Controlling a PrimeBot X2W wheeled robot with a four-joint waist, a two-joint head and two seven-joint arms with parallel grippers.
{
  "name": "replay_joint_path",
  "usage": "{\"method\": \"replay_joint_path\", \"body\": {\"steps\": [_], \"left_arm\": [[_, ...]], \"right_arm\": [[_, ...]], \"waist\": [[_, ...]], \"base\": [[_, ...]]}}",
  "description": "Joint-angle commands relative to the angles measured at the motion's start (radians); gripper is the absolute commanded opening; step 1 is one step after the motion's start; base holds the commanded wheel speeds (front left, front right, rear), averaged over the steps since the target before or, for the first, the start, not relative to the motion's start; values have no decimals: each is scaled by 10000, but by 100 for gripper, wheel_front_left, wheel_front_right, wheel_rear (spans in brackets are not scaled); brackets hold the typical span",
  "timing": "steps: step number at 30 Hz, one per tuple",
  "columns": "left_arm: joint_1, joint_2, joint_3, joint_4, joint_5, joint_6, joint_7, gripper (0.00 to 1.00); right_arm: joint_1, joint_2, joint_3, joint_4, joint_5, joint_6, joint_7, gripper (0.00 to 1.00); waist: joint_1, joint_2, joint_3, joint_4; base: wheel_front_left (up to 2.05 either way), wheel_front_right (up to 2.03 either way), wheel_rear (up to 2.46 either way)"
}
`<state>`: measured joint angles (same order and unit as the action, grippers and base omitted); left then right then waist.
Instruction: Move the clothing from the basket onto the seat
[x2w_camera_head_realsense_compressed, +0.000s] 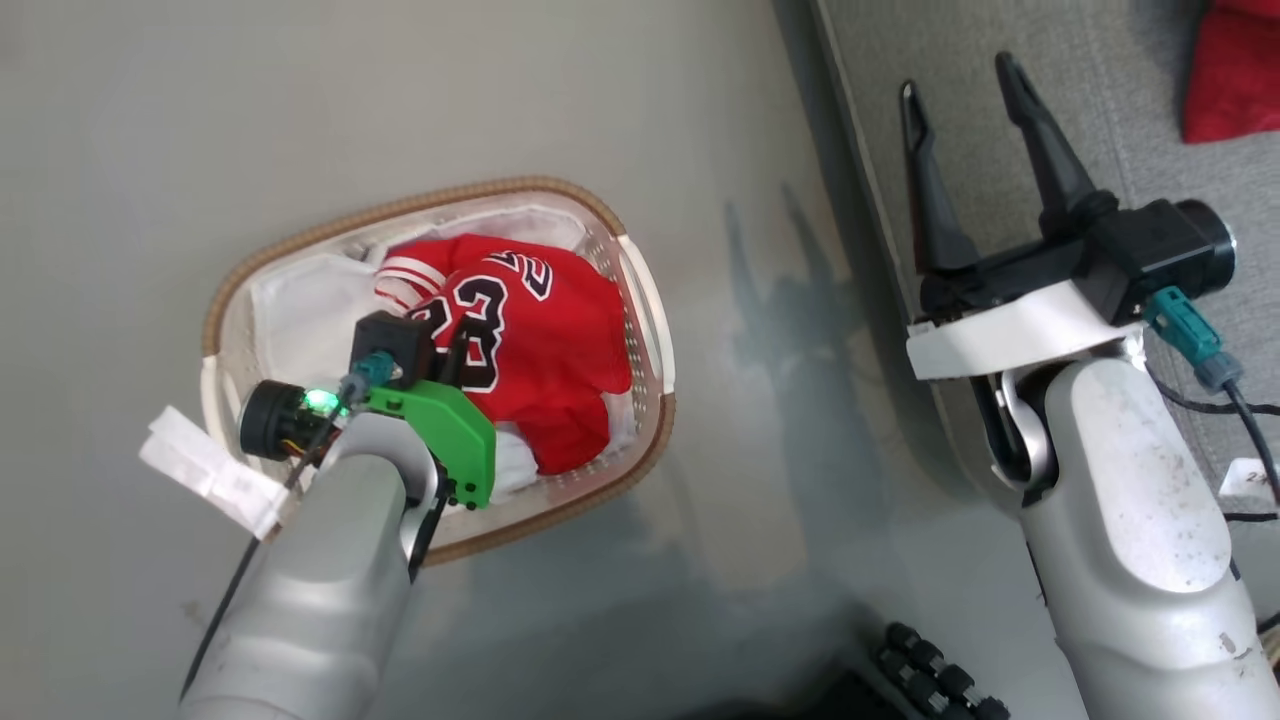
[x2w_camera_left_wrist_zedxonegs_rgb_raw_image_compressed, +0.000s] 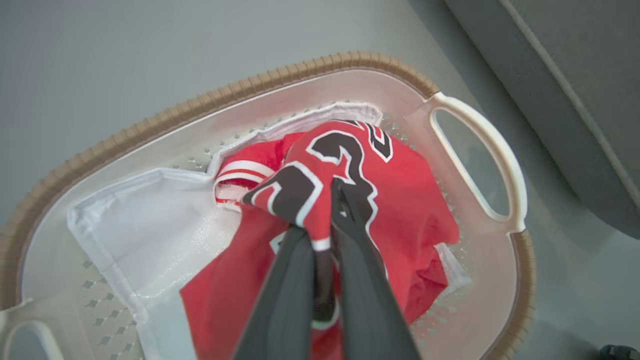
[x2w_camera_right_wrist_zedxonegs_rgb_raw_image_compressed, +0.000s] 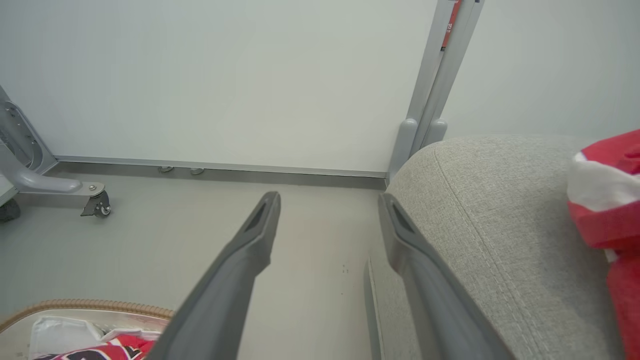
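as left claw (x2w_camera_left_wrist_zedxonegs_rgb_raw_image_compressed: 320, 212) pinches jersey (x2w_camera_left_wrist_zedxonegs_rgb_raw_image_compressed: 410, 200), red garment (x2w_camera_right_wrist_zedxonegs_rgb_raw_image_compressed: 607, 222) on seat (x2w_camera_right_wrist_zedxonegs_rgb_raw_image_compressed: 500, 225)

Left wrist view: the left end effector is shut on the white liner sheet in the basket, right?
No. The left end effector is shut on the red jersey, not the white liner sheet, in the basket; the left wrist view shows it.

A jersey (x2w_camera_left_wrist_zedxonegs_rgb_raw_image_compressed: 410, 200) fold hides one left end effector (x2w_camera_left_wrist_zedxonegs_rgb_raw_image_compressed: 318, 207) fingertip — the other red garment (x2w_camera_head_realsense_compressed: 1235, 75) runs off-frame.

Red jersey (x2w_camera_left_wrist_zedxonegs_rgb_raw_image_compressed: 400, 200), black white-edged numerals
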<state>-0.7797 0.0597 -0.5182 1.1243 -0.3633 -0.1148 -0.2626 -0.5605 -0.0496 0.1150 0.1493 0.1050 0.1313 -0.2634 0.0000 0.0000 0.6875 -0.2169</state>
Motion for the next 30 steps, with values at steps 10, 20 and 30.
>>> {"method": "replay_joint_path", "body": {"steps": [10, 20, 30], "left_arm": [[2535, 496, 369, -2829, 818, 411, -30, 0], [3657, 639, 901, -5360, 1444, 485, -34, 0], [3854, 653, 1216, -7341, 1837, 326, -23, 0]], "right_arm": [[1164, -41, 73, 577, 87, -10, -20, 100], [2285, -39, -98, 897, -29, -10, -20, 100], [3142, -39, 37, 1127, 92, -10, -20, 100]], "waist": [[0, 0, -2916, 1003], [0, 0, -4529, 1572], [0, 0, -5721, 1734]], "base": [[0, 0, 0], [0, 0, 0], [0, 0, 0]]}}
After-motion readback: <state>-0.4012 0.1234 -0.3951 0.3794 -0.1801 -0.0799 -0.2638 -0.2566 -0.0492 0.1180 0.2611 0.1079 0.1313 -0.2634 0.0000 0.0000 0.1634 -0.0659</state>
